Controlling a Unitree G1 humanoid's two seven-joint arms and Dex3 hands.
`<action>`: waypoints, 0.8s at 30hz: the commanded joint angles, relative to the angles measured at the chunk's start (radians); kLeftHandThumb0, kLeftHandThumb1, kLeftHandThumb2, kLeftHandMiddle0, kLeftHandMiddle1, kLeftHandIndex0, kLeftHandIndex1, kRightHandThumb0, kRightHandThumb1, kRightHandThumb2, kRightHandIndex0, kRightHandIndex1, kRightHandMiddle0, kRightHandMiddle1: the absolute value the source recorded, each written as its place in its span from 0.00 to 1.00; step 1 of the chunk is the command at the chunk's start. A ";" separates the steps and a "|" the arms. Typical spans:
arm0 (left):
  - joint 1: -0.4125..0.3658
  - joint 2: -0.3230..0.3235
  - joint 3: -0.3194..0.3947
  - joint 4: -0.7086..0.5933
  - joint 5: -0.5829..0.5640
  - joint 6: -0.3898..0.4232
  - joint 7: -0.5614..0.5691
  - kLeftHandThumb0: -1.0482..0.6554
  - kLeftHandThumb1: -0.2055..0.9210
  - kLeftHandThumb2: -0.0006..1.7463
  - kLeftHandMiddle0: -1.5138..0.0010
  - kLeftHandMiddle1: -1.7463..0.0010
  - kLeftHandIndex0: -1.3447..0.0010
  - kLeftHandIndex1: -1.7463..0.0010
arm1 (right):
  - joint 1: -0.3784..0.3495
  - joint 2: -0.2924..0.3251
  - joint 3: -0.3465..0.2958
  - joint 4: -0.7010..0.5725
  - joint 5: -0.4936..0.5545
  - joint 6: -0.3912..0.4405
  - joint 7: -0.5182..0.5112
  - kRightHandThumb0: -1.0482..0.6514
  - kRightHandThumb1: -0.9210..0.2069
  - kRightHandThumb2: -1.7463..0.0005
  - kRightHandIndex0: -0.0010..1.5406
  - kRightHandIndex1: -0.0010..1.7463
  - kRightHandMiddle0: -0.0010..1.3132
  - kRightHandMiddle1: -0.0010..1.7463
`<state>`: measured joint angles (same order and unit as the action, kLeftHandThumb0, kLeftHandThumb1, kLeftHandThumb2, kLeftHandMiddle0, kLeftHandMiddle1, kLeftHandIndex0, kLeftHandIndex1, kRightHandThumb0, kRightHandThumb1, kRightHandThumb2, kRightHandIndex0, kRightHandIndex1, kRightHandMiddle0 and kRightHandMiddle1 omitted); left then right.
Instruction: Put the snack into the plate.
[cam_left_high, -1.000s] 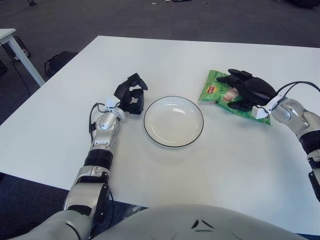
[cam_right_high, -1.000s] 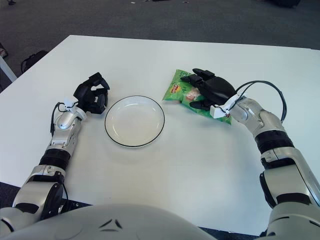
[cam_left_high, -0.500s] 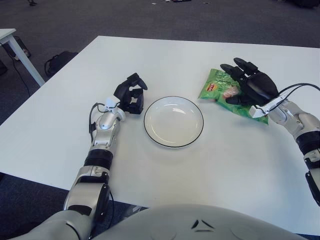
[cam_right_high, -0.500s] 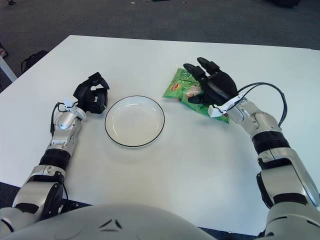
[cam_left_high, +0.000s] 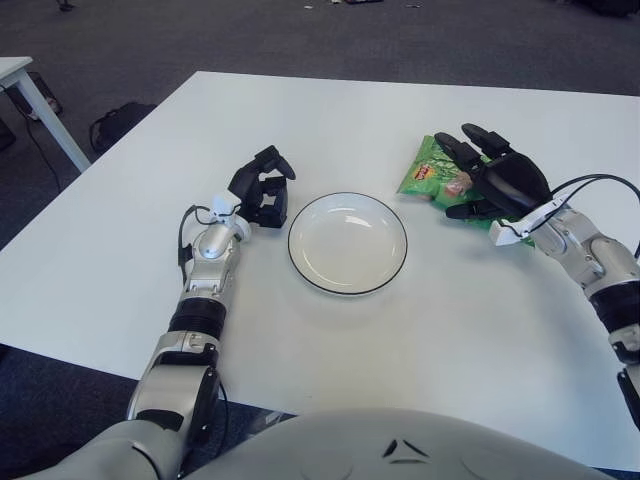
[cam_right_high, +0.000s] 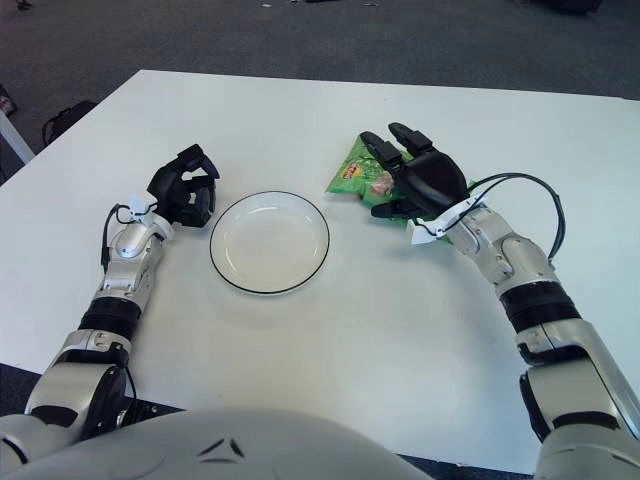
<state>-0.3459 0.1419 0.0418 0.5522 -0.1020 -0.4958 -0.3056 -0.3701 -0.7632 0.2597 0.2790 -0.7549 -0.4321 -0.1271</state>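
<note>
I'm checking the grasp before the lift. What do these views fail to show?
- Both eye views: right hand covers much of the snack bag; fingertip contact underneath is hidden.
- Bag's print: too small to read.
- Left hand beside the plate: table contact unclear.

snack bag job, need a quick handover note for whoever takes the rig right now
Right robot hand: lies over the green snack bag, fingers spread across its top; no closed grasp visible.
Left robot hand: idle, fingers curled, holding nothing, just left of the plate.
Snack bag: flat on the white table, to the right of the plate and apart from it.
Plate: holds nothing.
Done: right hand has reached the bag.
Left: close on the bag, lift it, carry it left, release it into the plate.
</note>
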 joint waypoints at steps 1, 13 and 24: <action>0.126 -0.041 -0.020 0.084 0.016 -0.008 0.003 0.34 0.48 0.74 0.24 0.00 0.56 0.00 | 0.042 -0.005 -0.037 -0.112 0.078 0.103 0.173 0.00 0.00 0.79 0.00 0.00 0.00 0.00; 0.121 -0.041 -0.018 0.092 0.001 -0.023 -0.018 0.34 0.48 0.74 0.25 0.00 0.56 0.00 | 0.117 0.042 -0.072 -0.339 0.062 0.359 0.382 0.00 0.00 0.72 0.00 0.00 0.00 0.00; 0.125 -0.042 -0.018 0.088 0.010 -0.033 -0.007 0.34 0.49 0.73 0.24 0.00 0.56 0.00 | 0.142 0.102 -0.044 -0.435 -0.120 0.574 0.411 0.00 0.00 0.61 0.00 0.00 0.00 0.00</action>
<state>-0.3459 0.1413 0.0420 0.5579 -0.1098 -0.5197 -0.3200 -0.2389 -0.6762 0.2060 -0.1320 -0.8193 0.0912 0.2740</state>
